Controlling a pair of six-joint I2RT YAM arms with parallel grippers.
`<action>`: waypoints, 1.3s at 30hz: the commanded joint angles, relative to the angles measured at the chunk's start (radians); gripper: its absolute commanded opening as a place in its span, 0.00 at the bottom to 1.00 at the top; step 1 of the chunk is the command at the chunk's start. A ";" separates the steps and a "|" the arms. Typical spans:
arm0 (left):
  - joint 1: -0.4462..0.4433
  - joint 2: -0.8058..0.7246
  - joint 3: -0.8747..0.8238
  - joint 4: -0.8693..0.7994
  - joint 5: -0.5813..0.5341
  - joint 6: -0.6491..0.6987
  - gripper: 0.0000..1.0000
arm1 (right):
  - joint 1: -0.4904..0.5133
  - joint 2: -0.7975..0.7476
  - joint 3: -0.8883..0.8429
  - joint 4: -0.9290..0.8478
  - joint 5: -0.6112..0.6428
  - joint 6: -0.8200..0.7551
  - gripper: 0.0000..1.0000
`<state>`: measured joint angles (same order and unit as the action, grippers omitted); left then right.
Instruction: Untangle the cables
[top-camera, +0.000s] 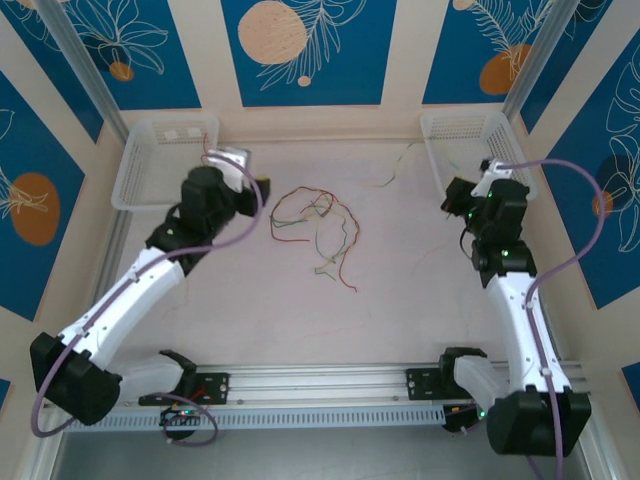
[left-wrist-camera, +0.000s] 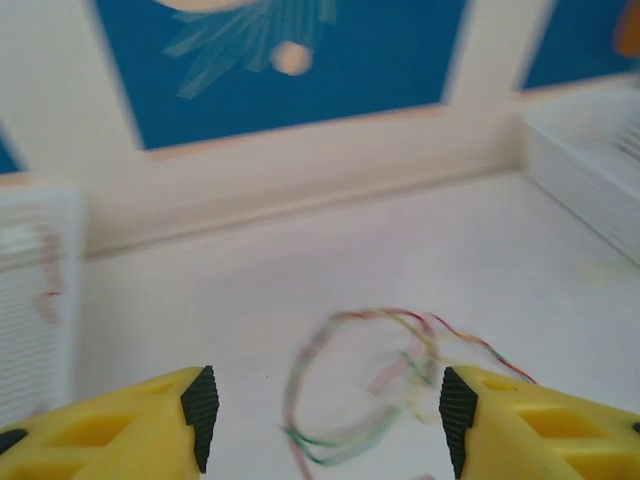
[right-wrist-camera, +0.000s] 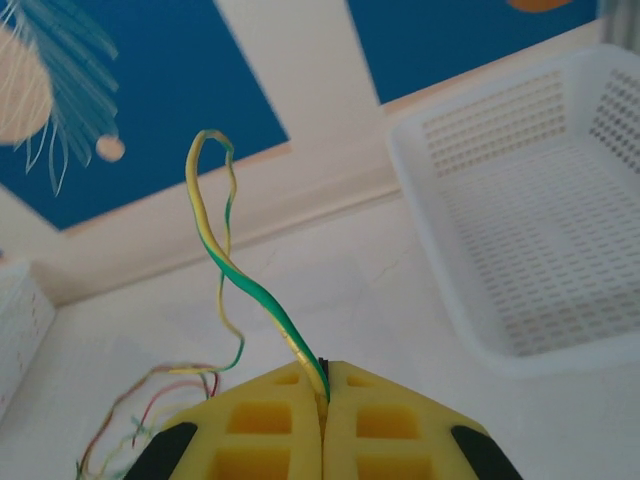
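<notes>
Left wrist view: nearest, the left gripper (left-wrist-camera: 325, 415) has its yellow fingers wide apart, holding nothing; the cables (left-wrist-camera: 390, 375) lie blurred on the table (left-wrist-camera: 250, 290) just beyond them. Right wrist view: the right gripper (right-wrist-camera: 322, 395) is pressed closed on one yellow-green cable (right-wrist-camera: 255, 290) that rises above the table. Top view: the cables lie on the table's middle, the left gripper near them.

Cables (top-camera: 312, 215) red/grn/yel; R tool (right-wrist-camera: 322, 368) yellow; basket (right-wrist-camera: 540, 230) white; wall (right-wrist-camera: 150, 80) blue leaf-print.
</notes>
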<state>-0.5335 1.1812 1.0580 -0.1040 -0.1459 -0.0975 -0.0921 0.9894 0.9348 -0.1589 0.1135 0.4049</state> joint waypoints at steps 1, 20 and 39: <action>-0.122 -0.050 -0.097 0.139 0.042 0.035 0.61 | -0.082 0.037 0.070 -0.032 -0.055 0.096 0.00; -0.225 -0.075 -0.257 0.244 0.032 -0.066 0.60 | -0.340 0.313 0.241 -0.039 0.020 0.098 0.00; -0.226 -0.129 -0.317 0.207 -0.052 -0.067 0.60 | -0.318 0.737 0.414 0.052 -0.015 0.137 0.00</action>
<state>-0.7513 1.0740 0.7559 0.1040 -0.1776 -0.1589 -0.4183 1.6882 1.3144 -0.1707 0.1940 0.5423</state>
